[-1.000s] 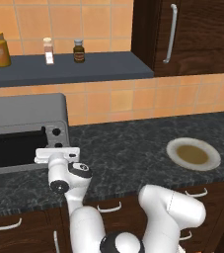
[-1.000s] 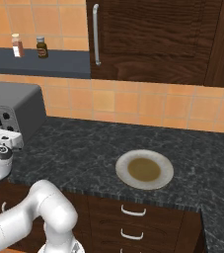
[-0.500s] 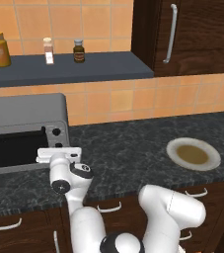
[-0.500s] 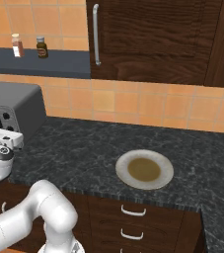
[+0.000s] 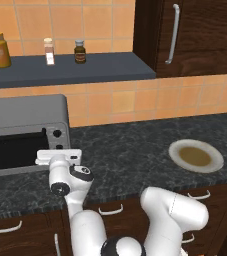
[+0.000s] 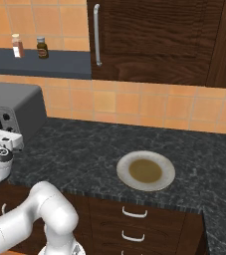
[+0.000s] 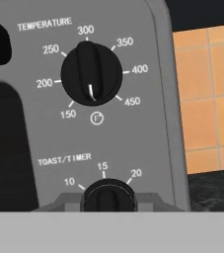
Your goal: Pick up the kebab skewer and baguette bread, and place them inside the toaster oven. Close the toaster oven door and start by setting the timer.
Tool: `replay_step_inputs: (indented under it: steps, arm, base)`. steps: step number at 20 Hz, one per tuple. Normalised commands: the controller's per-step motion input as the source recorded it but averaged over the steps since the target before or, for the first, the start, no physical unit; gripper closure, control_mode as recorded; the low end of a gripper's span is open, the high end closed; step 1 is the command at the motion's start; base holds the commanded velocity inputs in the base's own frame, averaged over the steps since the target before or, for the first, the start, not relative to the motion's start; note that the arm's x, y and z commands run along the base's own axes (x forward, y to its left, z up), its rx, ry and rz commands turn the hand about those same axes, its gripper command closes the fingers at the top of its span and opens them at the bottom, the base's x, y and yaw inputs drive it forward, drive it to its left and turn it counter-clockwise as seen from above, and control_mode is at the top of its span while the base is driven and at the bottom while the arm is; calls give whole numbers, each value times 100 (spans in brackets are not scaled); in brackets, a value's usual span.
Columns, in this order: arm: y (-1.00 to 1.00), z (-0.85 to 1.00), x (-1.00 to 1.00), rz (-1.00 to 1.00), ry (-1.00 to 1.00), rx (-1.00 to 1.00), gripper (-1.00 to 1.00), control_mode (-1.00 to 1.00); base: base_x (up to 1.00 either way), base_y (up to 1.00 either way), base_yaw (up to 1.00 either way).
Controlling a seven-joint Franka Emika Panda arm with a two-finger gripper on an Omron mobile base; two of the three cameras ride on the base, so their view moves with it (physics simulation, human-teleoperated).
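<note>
Up close, jaws (image 7: 108, 200) astride the toast/timer knob (image 7: 108, 197), grip unclear; toaster oven door (image 5: 12, 150) shut, contents hidden.

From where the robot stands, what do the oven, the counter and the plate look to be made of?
The oven looks like brushed grey metal, matte and evenly silver, with a dark glassy door and black knobs, probably plastic. The counter looks like polished black stone with pale veins, perhaps marble. The plate looks like glazed cream ceramic with a brown centre, though that is only a guess.
</note>
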Motion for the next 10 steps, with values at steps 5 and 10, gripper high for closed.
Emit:
replay_step_inputs:
  steps: [5, 10]
  arm:
    - [0, -1, -1, 0, 0, 7, 100, -100]
    - [0, 0, 0, -4, 0, 15, 100, -100]
  base:
    - [0, 0, 0]
    - [0, 0, 0]
